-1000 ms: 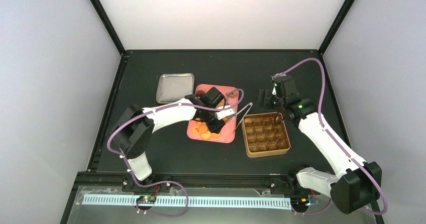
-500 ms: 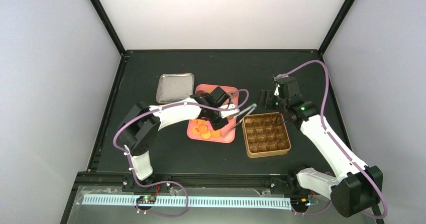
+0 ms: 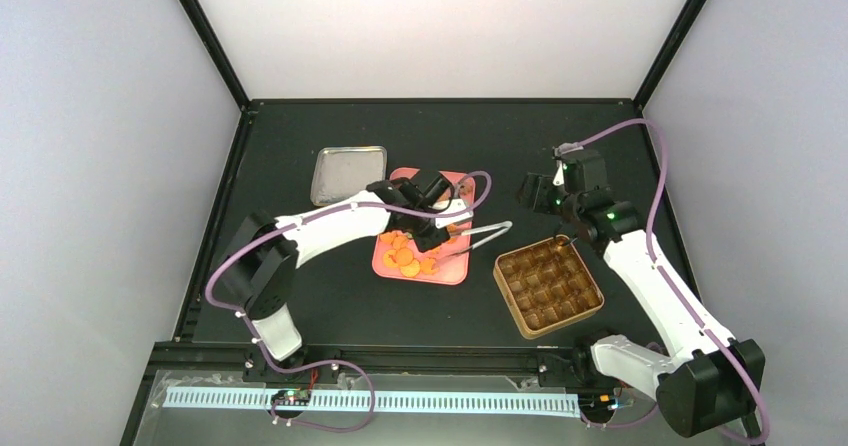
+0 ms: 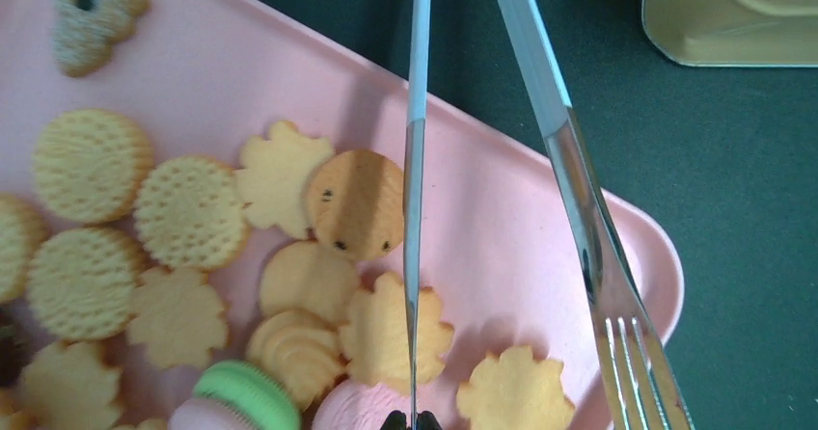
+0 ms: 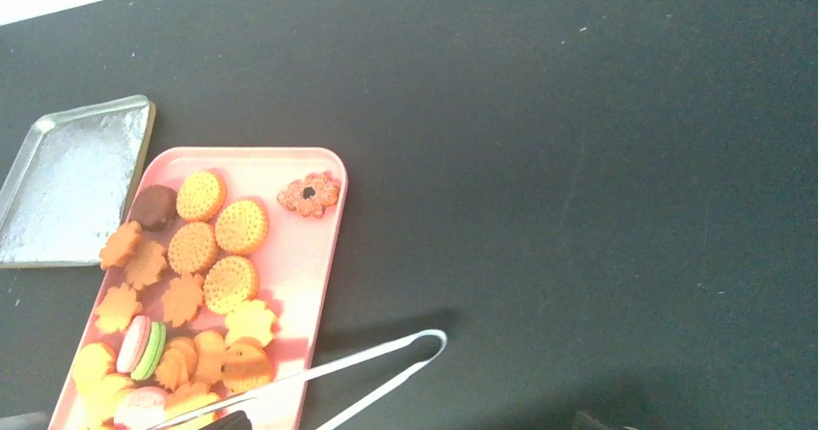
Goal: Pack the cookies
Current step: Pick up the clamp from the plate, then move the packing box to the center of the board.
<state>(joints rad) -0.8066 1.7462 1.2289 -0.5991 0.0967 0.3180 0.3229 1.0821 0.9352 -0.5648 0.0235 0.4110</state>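
The cookies (image 3: 405,256) lie in a heap on a pink tray (image 3: 450,181), mostly orange-yellow (image 4: 193,218), with one green-and-pink one and one dark brown one (image 5: 154,206). My left gripper (image 3: 440,238) hangs over the tray's right side. It is shut (image 4: 413,420) on one thin arm of the metal tongs (image 4: 417,208). The tongs' other arm, with a forked tip (image 4: 627,353), stands free, and their bend (image 3: 505,226) points right. My right gripper (image 3: 540,194) is open and empty behind the gold tin (image 3: 511,301).
The gold tin with brown compartment cups sits rotated at the near right, and its corner shows in the left wrist view (image 4: 723,25). A silver lid (image 3: 348,174) lies left of the tray (image 5: 309,247). Black frame rails border the dark table.
My left gripper closed on the tongs' arm and swung the tongs flatter, pointing right. The gold tin slid toward the near right and rotated. My right gripper barely moved.
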